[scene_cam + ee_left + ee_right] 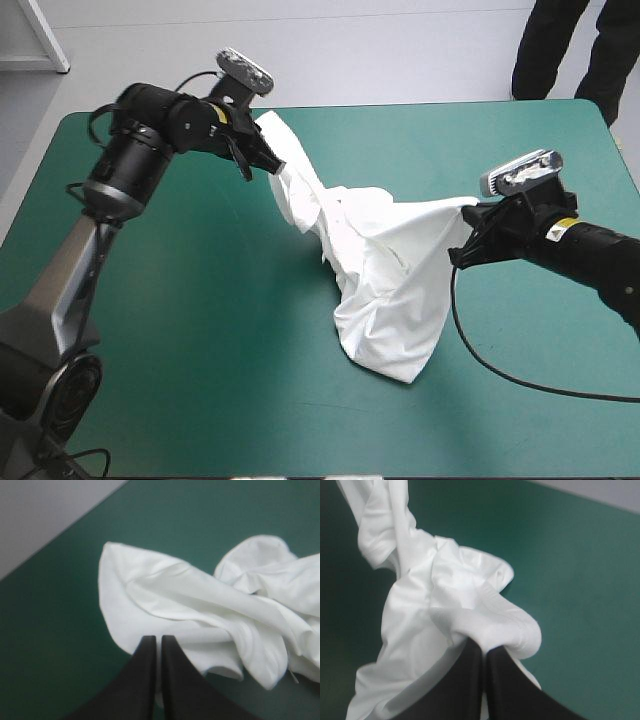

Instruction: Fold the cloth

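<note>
The white T-shirt hangs twisted between both arms over the teal-green table, its lower part sagging onto the cover near the middle. My left gripper is shut on the T-shirt at its far left end, raised above the table. In the left wrist view the black fingers meet in an arch with the T-shirt spreading ahead of them. My right gripper is shut on the T-shirt at its right end. In the right wrist view its fingertips pinch a rolled hem of the T-shirt.
Bare teal-green cover lies in front of the T-shirt and to the left. The table's far edge runs close behind the left gripper.
</note>
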Controlling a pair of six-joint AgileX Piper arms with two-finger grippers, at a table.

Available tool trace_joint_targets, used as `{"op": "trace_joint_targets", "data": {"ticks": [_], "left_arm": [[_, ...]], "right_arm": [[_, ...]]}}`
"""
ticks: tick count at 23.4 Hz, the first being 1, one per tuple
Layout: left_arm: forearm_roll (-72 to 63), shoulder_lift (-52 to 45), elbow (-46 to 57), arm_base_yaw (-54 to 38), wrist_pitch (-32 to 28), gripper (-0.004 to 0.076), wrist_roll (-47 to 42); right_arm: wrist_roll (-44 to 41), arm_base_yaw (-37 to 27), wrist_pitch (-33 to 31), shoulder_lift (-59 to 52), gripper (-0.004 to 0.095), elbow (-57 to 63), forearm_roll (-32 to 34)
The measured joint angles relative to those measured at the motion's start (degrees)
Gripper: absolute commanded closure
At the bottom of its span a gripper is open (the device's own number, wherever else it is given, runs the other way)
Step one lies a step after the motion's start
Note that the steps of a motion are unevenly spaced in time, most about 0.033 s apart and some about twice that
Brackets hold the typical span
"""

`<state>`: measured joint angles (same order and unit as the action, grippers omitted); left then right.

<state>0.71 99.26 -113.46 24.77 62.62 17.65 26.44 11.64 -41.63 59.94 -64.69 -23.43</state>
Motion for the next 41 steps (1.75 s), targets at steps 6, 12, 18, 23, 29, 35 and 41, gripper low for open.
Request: {"op": "trace_joint_targets", "data": {"ticks": [6,12,18,23,29,35,41], "left_arm": [[4.1,-15.0,-7.2,0.0,1.7,0.0705,-1.3],[4.3,-26.8,-13.5,0.0,1.2,0.0705,-1.4],[3.3,-34.0,-18.8,0.0,-1.7,0.0705,-1.0],[3.1,-37.3,-21.6,0.0,-2.4,0.0705,-0.8],[15.1,-37.0,-19.4,0.0,-0.7,0.0705,-3.6],[25.8,-33.6,-3.4,0.0,1.0,0.0705,-8.8],[33.2,-23.1,25.0,-2.4,-11.4,0.0705,-20.4]], "right_arm": [[2.9,0.0,-1.0,-3.8,0.0921,-17.1,0.2],[8.1,0.0,-8.3,-4.5,0.0921,-36.6,0.2],[9.4,0.0,-12.5,-4.8,0.0921,-52.5,0.2],[8.4,0.0,-15.2,-5.9,0.0921,-60.4,1.9],[-0.8,0.0,-22.0,-5.1,0.0921,-59.3,12.5],[-3.1,0.0,-20.6,-0.5,0.0921,-38.9,14.2],[-3.8,0.0,-4.9,7.2,0.0921,-12.8,14.8]]}}
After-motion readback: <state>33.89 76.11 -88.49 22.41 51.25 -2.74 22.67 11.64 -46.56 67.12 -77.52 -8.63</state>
